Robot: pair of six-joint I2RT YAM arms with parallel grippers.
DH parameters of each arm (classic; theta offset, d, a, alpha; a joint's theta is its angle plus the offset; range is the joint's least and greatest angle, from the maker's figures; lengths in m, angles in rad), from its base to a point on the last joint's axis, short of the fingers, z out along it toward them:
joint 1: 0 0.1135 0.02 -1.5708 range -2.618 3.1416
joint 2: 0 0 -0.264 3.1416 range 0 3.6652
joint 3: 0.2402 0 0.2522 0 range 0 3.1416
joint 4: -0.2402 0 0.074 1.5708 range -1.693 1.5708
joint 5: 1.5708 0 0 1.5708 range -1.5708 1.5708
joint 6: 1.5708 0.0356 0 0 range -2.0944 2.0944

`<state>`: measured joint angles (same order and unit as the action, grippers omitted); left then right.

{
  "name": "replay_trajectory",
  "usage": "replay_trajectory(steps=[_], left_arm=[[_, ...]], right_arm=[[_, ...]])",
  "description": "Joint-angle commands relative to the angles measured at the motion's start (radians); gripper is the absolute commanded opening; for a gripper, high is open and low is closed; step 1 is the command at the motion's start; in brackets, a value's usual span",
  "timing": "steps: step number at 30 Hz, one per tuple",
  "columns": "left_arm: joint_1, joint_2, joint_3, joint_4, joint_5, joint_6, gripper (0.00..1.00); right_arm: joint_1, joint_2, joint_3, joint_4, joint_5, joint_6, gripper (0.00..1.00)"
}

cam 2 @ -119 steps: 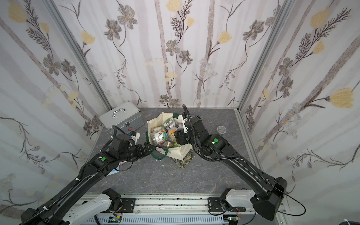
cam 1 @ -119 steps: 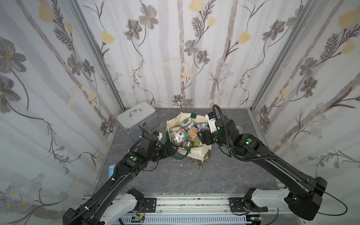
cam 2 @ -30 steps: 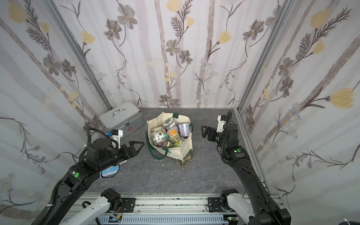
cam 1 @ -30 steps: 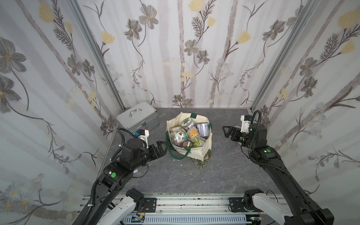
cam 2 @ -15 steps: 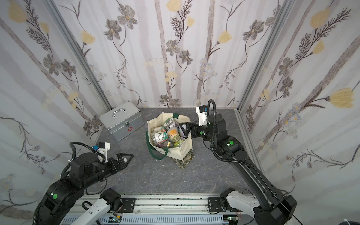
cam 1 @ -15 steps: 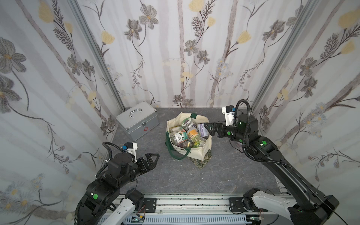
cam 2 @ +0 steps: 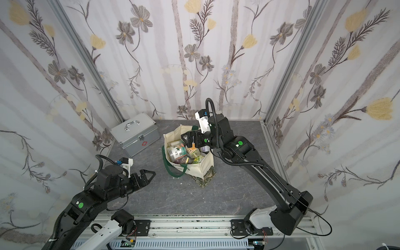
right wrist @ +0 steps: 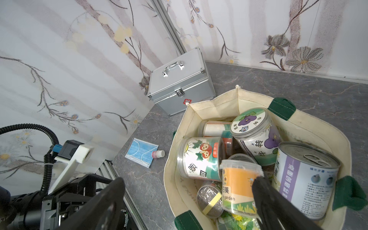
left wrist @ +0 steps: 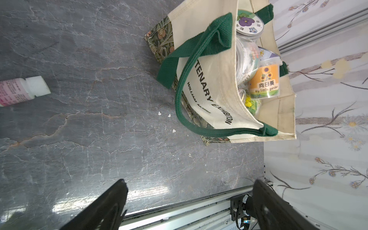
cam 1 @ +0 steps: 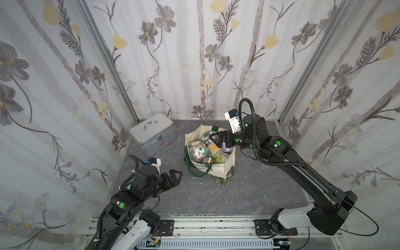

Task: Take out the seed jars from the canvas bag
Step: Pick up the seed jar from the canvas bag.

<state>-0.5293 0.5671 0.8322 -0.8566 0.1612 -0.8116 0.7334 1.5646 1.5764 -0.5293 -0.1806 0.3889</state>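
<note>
The canvas bag (cam 1: 216, 170) stands upright near the middle of the table (cam 1: 249, 194), a little toward the back edge. Its mouth is open and packed with seed jars (cam 1: 200, 151). The right claw (cam 1: 213, 139) hangs released over the bag's mouth, jaws spread wide and holding nothing. In the right wrist view the orange-labelled jar (right wrist: 238, 189) lies just beside one of its fingers (right wrist: 268, 199). The left claw (cam 1: 179, 177), likewise released and empty, hovers above the table near the left edge, well apart from the bag. A silver metal case (cam 1: 154, 135) sits in the back-left corner. A blue face mask (right wrist: 141, 152) and a small pink bottle (right wrist: 158, 153) lie by the left edge.
</note>
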Motion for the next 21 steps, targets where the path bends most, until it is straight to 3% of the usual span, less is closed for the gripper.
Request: replay_trajectory(steps=[1,7,13,21], left_arm=[[0.0,0.028,-0.019,0.089,0.016,0.021,1.0],[0.0,0.078,-0.043,0.159,0.028,0.056,1.0],[0.002,0.17,0.01,0.168,0.05,0.123,1.0],[0.008,0.14,-0.013,0.163,0.052,0.137,1.0]], right_arm=[[0.009,0.064,0.053,-0.082,0.045,-0.025,1.0],[0.009,0.179,0.181,-0.23,0.182,-0.042,0.93],[0.012,0.269,0.251,-0.341,0.218,-0.042,0.81],[0.026,0.374,0.339,-0.421,0.253,-0.041,0.82]])
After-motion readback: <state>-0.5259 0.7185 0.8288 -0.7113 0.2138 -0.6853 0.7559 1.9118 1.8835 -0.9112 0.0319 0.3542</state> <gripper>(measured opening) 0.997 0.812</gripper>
